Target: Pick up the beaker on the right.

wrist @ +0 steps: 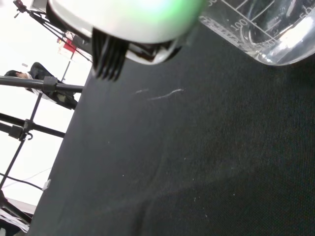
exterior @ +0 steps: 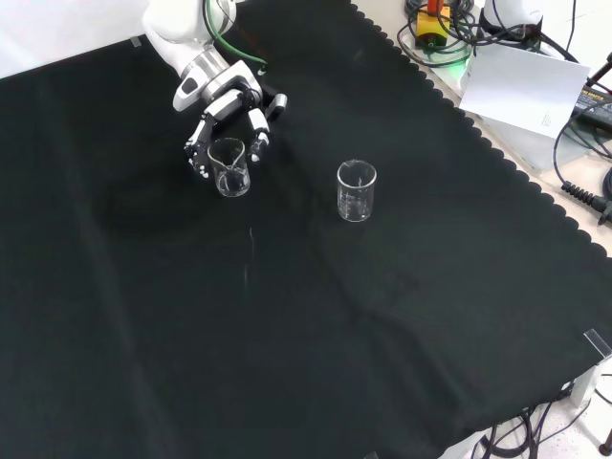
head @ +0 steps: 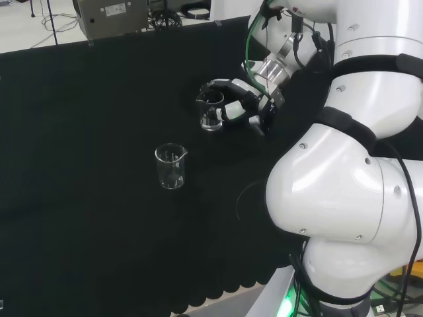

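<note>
Even, bright room light; the black cloth [exterior: 316, 316] soaks it up. By the fingers [wrist: 106, 64], the blurred hand [wrist: 123, 19] glows green and the beaker [wrist: 275, 34] glares.

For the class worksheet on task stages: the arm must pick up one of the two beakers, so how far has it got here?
Done: the robot hand has reached the beaker nearer the arm, and its fingers curl round it. In hand: the grasp; the front view suggests the beaker is still on the cloth, though I cannot be sure. Left: a clear lift. The other beaker stands apart, untouched.
</note>
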Available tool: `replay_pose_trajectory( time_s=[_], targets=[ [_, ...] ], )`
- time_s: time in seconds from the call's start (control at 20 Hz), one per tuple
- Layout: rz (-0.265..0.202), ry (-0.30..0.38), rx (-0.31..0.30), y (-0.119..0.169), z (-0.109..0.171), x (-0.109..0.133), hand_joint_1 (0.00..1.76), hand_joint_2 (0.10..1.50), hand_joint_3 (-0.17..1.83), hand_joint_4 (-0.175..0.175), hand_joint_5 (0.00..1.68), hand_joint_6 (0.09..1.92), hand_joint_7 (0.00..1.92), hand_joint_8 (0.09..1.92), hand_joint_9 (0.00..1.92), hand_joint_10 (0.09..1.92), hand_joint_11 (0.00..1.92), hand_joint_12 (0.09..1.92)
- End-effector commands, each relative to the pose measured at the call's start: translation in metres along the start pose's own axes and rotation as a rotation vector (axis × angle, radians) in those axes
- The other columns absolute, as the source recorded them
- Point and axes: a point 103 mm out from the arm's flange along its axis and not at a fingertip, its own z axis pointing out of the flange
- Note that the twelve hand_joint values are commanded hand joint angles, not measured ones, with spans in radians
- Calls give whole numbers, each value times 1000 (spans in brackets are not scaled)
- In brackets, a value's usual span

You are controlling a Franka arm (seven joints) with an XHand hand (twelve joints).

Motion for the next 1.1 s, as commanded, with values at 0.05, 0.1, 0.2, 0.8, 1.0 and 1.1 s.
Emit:
replay_pose_trajectory(
  time_s=[0.05, 0.1, 0.2, 0.8, 1.0, 1.1],
  targets=[
    [-1, 26, -5, 4, 7, 0, 1153, 475, 802, -15, 374, 692, 473, 701, 622, 530, 171, 1356],
    [-2, 29, -2, 5, 9, 0, 1153, 475, 803, -15, 368, 692, 471, 701, 619, 529, 172, 1356],
    [-2, 29, 1, 6, 11, 0, 1154, 474, 804, -15, 359, 691, 465, 700, 616, 529, 173, 1356],
    [18, 112, -30, 1, 10, -9, 1150, 484, 816, -14, 378, 714, 457, 706, 619, 537, 179, 1355],
    [17, 134, -22, -1, 7, -10, 1145, 488, 815, -13, 375, 744, 459, 712, 625, 543, 187, 1352],
    [11, 138, -12, -1, 6, -9, 1138, 490, 816, -12, 380, 751, 460, 713, 628, 544, 192, 1353]
  ],
)
